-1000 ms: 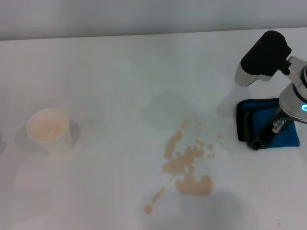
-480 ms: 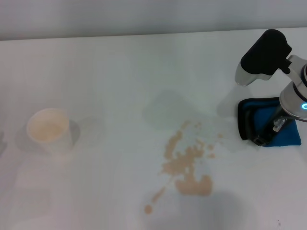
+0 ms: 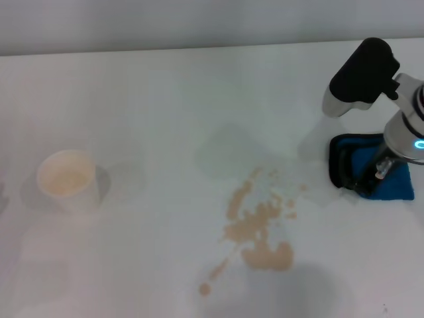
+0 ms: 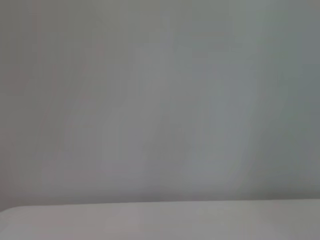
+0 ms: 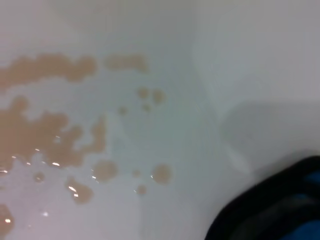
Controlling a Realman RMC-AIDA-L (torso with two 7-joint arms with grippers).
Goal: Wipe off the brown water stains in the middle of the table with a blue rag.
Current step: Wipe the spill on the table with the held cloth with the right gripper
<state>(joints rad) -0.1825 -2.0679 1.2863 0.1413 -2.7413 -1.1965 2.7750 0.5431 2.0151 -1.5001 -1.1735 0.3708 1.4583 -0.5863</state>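
The brown water stains point(image 3: 258, 228) lie splattered on the white table point(image 3: 146, 119), a little right of the middle. The blue rag point(image 3: 397, 182) with its dark edging lies at the right edge, to the right of the stains. My right gripper point(image 3: 368, 184) is down on the rag's left part, touching it. The right wrist view shows the stains point(image 5: 45, 135) close up and a corner of the rag point(image 5: 280, 210). My left gripper is out of view; its wrist camera shows only a plain wall and a strip of table.
A white paper cup point(image 3: 66, 180) with beige liquid inside stands at the left of the table. The table's far edge runs along the top of the head view.
My right gripper has drawn back a little to the right and up over the rag. The rag's near left corner has shifted slightly with it. The stains and cup have not moved.
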